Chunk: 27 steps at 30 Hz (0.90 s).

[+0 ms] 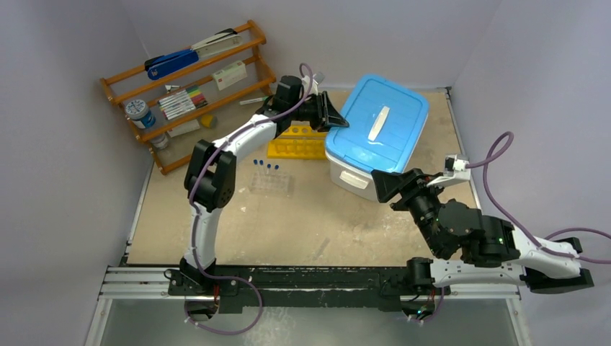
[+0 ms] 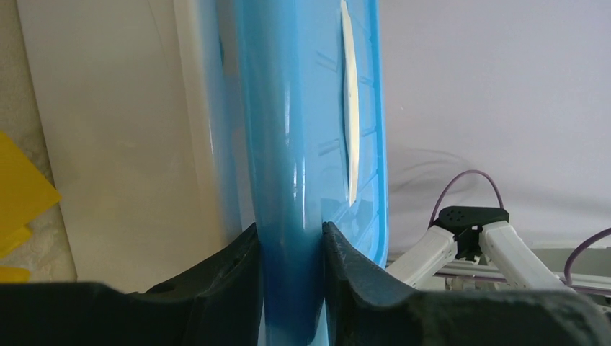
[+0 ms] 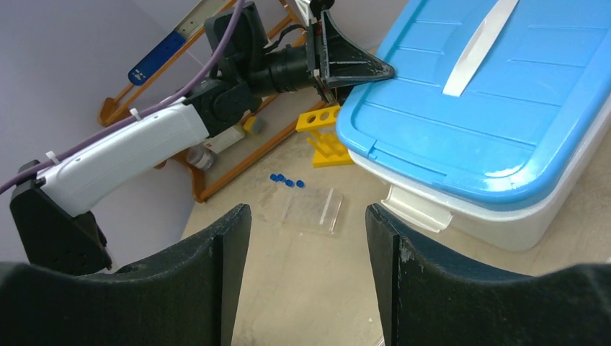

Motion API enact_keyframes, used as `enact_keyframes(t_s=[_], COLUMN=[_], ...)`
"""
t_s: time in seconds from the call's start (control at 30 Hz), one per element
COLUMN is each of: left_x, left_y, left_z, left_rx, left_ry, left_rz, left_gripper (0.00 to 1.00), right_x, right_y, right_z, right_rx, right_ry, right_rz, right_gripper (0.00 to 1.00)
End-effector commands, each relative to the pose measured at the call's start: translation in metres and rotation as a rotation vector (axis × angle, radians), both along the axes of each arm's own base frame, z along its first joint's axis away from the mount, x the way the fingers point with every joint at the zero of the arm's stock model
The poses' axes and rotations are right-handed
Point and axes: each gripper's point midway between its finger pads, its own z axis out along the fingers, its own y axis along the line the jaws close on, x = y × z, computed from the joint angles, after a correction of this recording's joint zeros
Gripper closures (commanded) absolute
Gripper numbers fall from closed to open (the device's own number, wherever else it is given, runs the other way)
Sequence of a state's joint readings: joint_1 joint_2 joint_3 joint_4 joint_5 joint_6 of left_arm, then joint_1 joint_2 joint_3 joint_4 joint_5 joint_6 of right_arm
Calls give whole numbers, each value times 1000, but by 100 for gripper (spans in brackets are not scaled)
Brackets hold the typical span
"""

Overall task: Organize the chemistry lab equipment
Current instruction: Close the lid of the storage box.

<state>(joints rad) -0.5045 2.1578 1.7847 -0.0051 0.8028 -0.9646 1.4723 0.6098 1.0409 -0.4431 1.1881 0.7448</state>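
A white storage box (image 1: 351, 177) with a blue lid (image 1: 382, 122) stands at the back right. My left gripper (image 1: 336, 118) is at the lid's left edge. In the left wrist view its fingertips (image 2: 288, 228) press both sides of the lid's blue rim (image 2: 288, 144). Left of the box lies the yellow six-hole rack (image 1: 297, 143), with a clear tube tray (image 1: 271, 182) and blue-capped tubes (image 1: 265, 165) in front of it. My right gripper (image 1: 383, 184) hovers by the box's near corner, open (image 3: 308, 220), with nothing between its fingers. It faces the tray (image 3: 314, 210) and the rack (image 3: 326, 138).
A wooden shelf (image 1: 189, 85) leans at the back left, holding a blue stapler (image 1: 170, 63), markers and small boxes. Walls close in the table at the back and both sides. The left arm stretches across the table's left half.
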Motion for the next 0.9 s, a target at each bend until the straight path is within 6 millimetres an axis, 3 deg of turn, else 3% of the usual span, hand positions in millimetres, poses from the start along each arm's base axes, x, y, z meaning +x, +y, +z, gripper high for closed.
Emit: enact_keyframes(t_s=[0.0,0.1,0.23,0.63,0.87], left_x=[-5,-7,-8,-3,-11], left_y=[12,14,19,47,33], left_z=[-11,-9,-14,-41,-25], left_rx=[83,88,135,437,409], left_ry=[-39,-49,-50,-94,-126], left_rz=[8,7,4,11,-21], left_gripper=[61,49,42,37,37], right_x=[2,2,2,2,2], right_y=[-6,-8,-9,-10,-12], right_z=[-3,-4,-6,-12,-15], right_rx=[15,14,7,1,3], right_ry=[2,3,3,13,16], right_rz=[-31,-34,-42,-50,-52], right_gripper=[38,38,37,37,37])
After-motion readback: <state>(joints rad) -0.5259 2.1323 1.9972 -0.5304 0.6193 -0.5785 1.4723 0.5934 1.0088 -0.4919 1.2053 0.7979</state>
